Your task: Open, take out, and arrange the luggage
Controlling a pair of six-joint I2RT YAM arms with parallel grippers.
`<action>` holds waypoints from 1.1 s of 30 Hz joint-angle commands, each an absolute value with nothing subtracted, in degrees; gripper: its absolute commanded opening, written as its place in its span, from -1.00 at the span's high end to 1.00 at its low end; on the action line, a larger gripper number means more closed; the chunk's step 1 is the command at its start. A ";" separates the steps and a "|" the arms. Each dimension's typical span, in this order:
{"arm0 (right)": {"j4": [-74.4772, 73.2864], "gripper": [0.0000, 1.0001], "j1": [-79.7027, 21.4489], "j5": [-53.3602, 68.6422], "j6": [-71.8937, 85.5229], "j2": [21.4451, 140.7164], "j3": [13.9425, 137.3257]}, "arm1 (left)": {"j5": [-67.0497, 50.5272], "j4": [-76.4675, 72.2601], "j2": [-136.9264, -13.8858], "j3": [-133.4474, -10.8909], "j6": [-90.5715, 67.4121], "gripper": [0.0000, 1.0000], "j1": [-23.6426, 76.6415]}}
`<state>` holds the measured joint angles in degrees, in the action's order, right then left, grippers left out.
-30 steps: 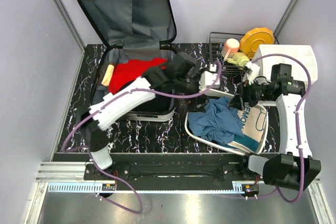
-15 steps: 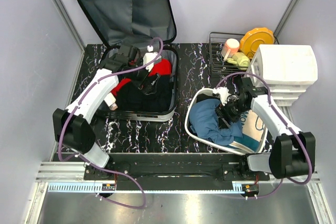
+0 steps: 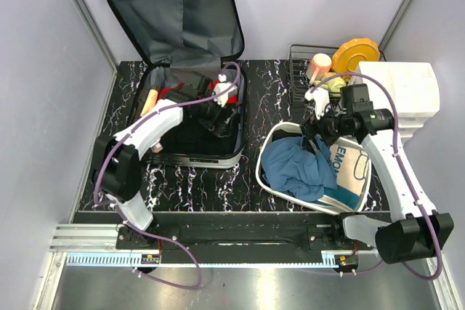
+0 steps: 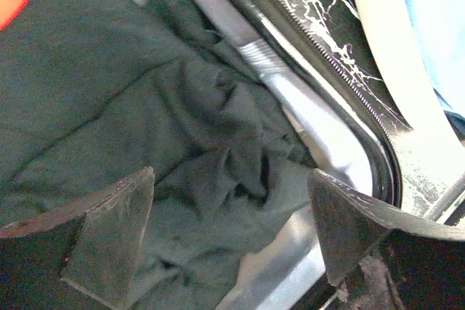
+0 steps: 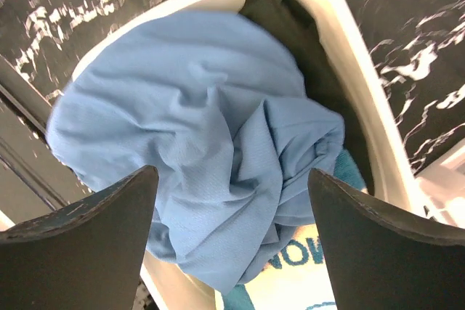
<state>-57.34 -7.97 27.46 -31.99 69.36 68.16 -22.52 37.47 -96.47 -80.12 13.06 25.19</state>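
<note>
Black marbled tabletop (image 3: 196, 179): the left gripper (image 4: 231, 176), fingers apart, hangs over dark cloth (image 4: 182, 143) inside the luggage (image 3: 174, 12) (far left, lid raised). Only its wrist view shows the zip teeth (image 4: 349, 70). The right gripper (image 5: 231, 179), also apart, hovers over blue cloth (image 5: 203, 143) in the white basin (image 5: 349, 56), beside print (image 5: 290, 258) reading "EMON".

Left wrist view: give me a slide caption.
Left gripper, jaws open, poised above a crumpled dark garment inside the luggage.

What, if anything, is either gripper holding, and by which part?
Nothing is held: the left gripper is open over the dark garment in the luggage, the right gripper open above the blue cloth.
</note>
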 commanded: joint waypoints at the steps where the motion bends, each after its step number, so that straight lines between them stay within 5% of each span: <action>1: -56.34 -0.87 -8.09 29.70 -24.89 67.76 75.14 | -21.89 31.47 -101.06 -78.66 10.11 -0.74 27.25; 5: -55.81 -0.83 -8.09 33.92 -20.05 73.63 81.02 | -20.30 31.03 -102.75 -76.56 12.12 -0.46 27.25; 10: -48.97 -0.78 -9.57 38.49 -8.55 80.32 84.73 | -25.91 31.29 -98.45 -73.57 13.10 0.73 23.66; 12: -43.54 -0.76 -10.89 39.89 -2.94 82.61 84.81 | -30.73 32.08 -95.47 -73.56 13.09 0.96 21.28; 21: -30.85 -0.77 -25.04 26.03 20.28 95.17 91.21 | -41.65 35.15 -88.77 -69.96 18.02 1.00 8.54; 33: -29.53 -0.93 -32.96 26.46 34.00 109.24 99.23 | -49.04 34.19 -89.30 -69.35 17.58 1.00 3.08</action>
<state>-31.51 -31.40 27.83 26.89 106.85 95.85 -43.24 35.79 -90.24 -69.71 16.62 3.31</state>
